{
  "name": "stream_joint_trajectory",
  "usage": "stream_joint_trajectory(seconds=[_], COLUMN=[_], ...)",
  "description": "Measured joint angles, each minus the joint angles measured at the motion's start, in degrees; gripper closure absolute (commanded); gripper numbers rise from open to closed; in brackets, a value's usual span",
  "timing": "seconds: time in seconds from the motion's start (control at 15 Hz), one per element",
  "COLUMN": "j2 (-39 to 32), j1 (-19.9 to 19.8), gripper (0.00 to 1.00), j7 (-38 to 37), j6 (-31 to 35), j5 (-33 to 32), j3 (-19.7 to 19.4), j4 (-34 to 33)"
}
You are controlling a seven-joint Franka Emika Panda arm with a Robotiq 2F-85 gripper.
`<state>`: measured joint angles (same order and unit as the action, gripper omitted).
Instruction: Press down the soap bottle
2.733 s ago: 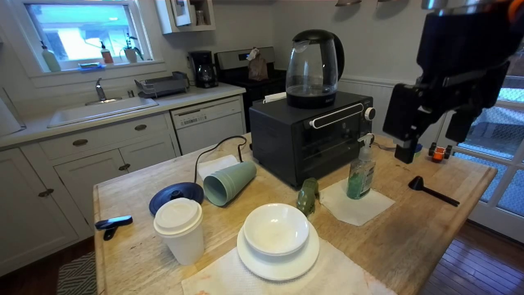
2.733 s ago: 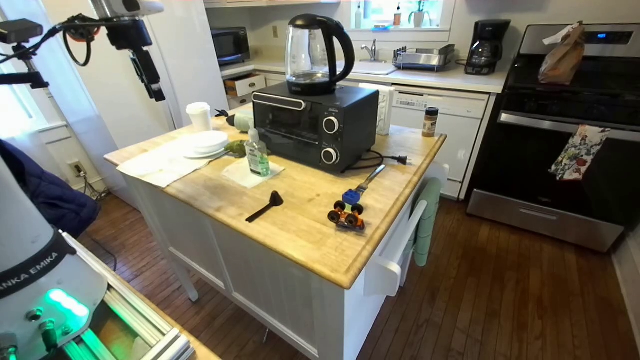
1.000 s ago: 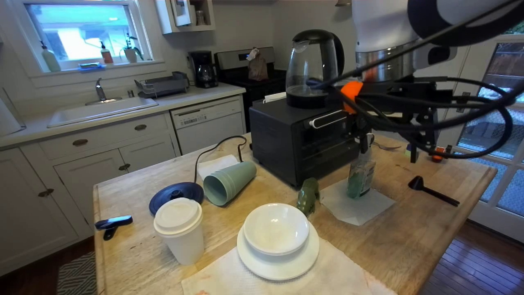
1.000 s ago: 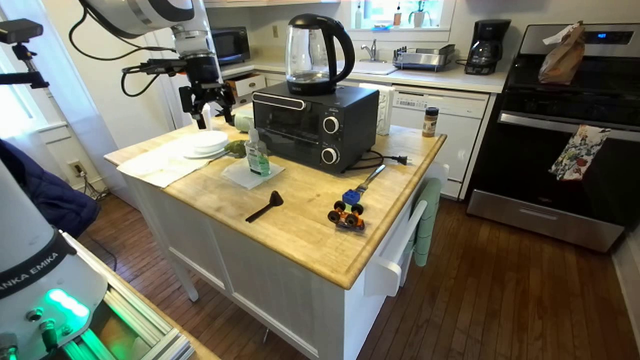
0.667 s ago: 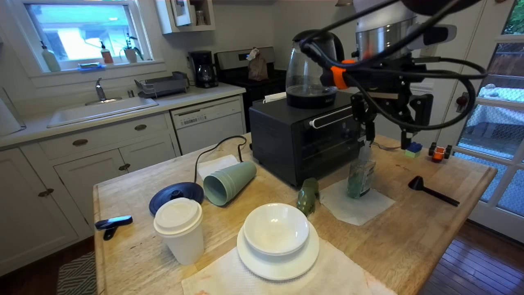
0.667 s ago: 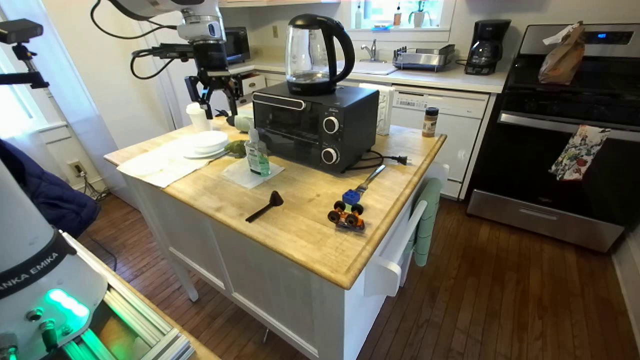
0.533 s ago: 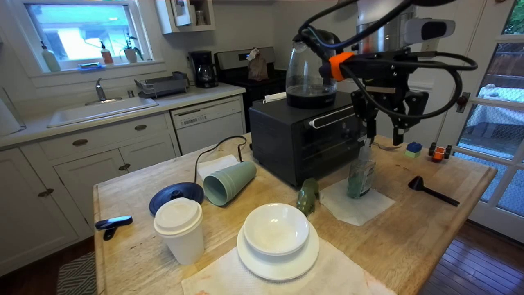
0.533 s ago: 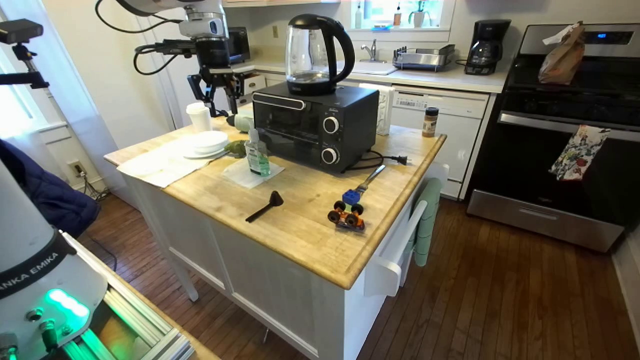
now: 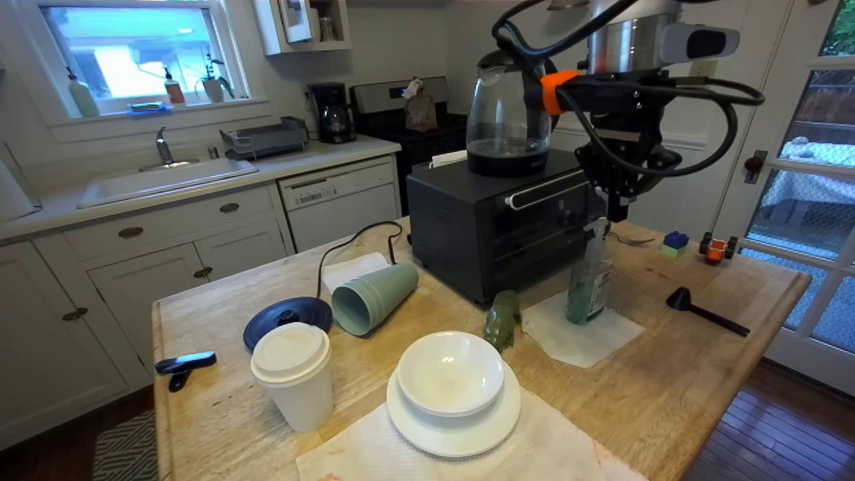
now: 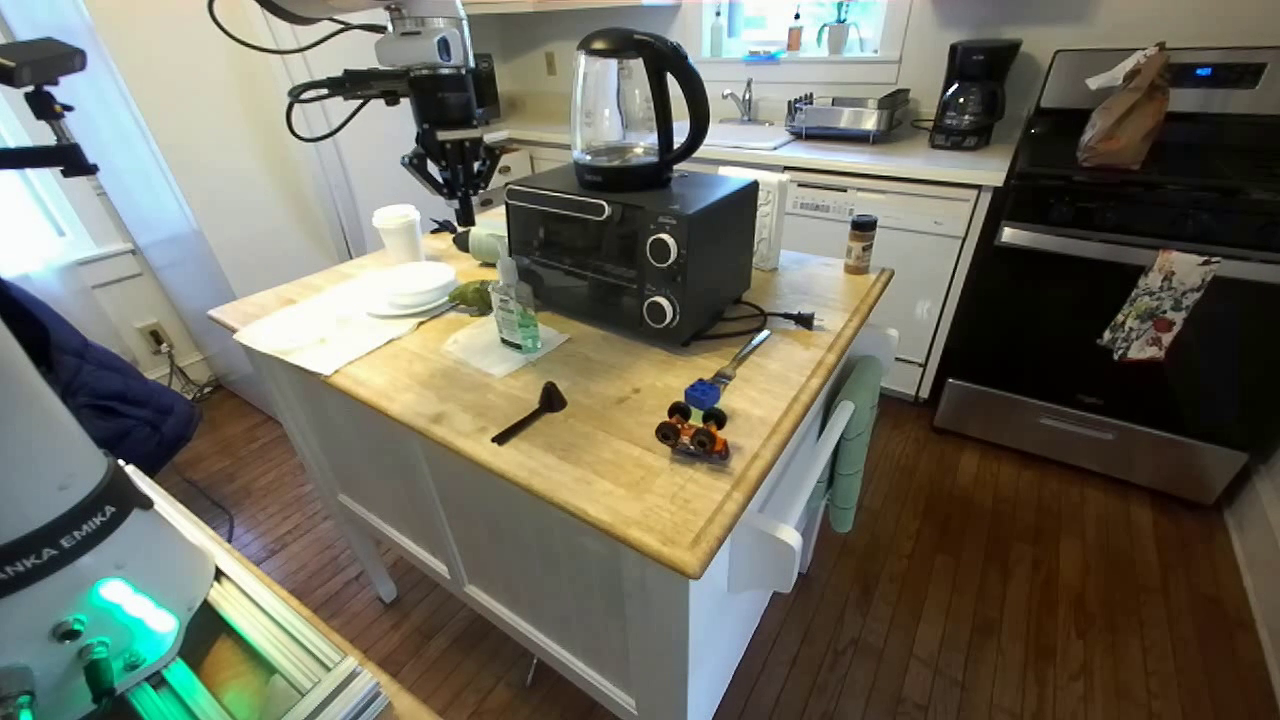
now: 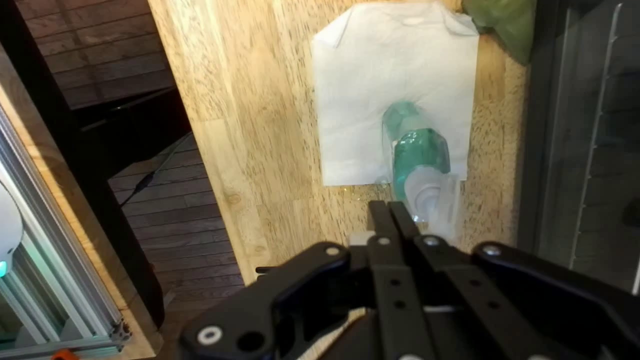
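Observation:
The soap bottle [image 9: 589, 294], translucent with green liquid, stands upright on a white napkin [image 9: 558, 337] on the wooden table. Its pump top [image 9: 598, 228] looks whitish and is seen from above in the wrist view, pump [image 11: 425, 195] and bottle body [image 11: 420, 150] both showing. My gripper [image 11: 389, 204] is shut, its two fingers side by side with a thin gap and nothing between them. In the wrist view its tips overlap the table just left of the pump. In both exterior views the gripper [image 10: 466, 218] hangs higher than the pump; whether they touch cannot be told, but they look apart.
A black toaster oven [image 10: 570, 240] with a glass kettle [image 10: 620, 110] on top stands close beside the bottle. Nearby lie a green figure [image 9: 502, 321], white dishes [image 9: 451, 374], a black scoop [image 9: 708, 314] and a toy car [image 10: 692, 435].
The gripper's fingers have come together from wide apart. The hand has come down and drawn in over the table near the bottle. Bottle and other objects stand as before.

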<state>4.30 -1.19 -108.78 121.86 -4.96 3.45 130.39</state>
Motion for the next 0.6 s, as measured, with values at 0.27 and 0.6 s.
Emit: stream_joint_trajectory(seconds=[0.27,0.6], j2=[0.00,-0.24], j1=[-0.03,-0.07], gripper=[1.00,1.00], j7=[5.04,10.80], j6=[3.62,5.27], j5=[1.36,3.72], j3=[-1.22,-2.03], j4=[0.08,0.44])
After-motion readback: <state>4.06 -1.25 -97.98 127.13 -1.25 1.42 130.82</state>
